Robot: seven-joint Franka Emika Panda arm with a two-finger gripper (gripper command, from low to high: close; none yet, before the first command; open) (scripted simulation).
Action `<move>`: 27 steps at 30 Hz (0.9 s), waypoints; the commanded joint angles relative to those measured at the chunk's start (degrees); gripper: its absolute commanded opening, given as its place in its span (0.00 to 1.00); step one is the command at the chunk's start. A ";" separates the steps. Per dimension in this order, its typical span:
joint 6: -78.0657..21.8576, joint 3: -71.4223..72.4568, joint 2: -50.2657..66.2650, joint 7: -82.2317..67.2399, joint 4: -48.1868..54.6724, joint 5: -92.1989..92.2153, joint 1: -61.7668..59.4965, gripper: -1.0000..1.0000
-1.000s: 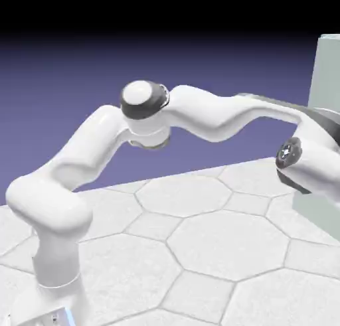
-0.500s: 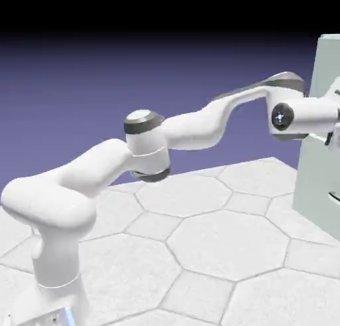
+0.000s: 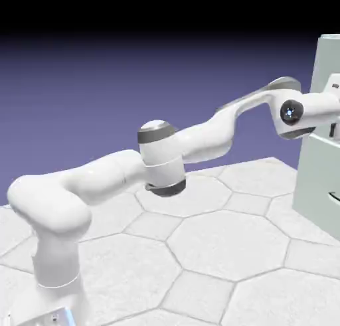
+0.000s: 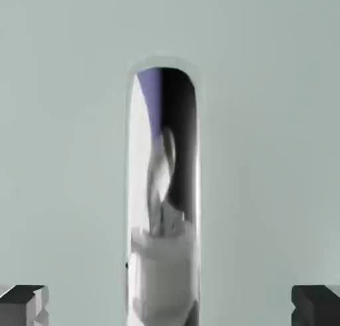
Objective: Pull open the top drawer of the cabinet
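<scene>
spread hand straddles the shiny handle, open room on both sides

the white hand with two small grey fingertips (image 4: 170,305) is spread wide, its tips well apart. in the hand view, the long, rounded, mirror-like metal handle (image 4: 165,198) runs up and down between them, with a visible gap on either side; neither tip shows contact with it. the handle's rounded top end lies inside the picture, while its other end runs past the bottom edge.

around it, the flat pale grey-green top drawer front (image 4: 265,152) fills the hand view out to every edge. how far the tips stand from that front can't be told.

in the exterior view, the tall, boxy, pale grey-green cabinet (image 3: 315,178) is cut off by the right edge, with the drawer at its upper part, beside the hand. the white jointed arm (image 3: 206,142) arches above the pale tiled surface (image 3: 226,245), with open room beneath its forearm. a dark curved handle (image 3: 335,196) shows lower on the cabinet.
</scene>
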 commanded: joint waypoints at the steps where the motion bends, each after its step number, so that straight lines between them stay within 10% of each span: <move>1: 0.00 0.00 0.00 0.00 0.00 0.00 0.00 0.00; 27: -22.98 -0.81 3.64 -12.08 -53.97 4.13 30.27 0.00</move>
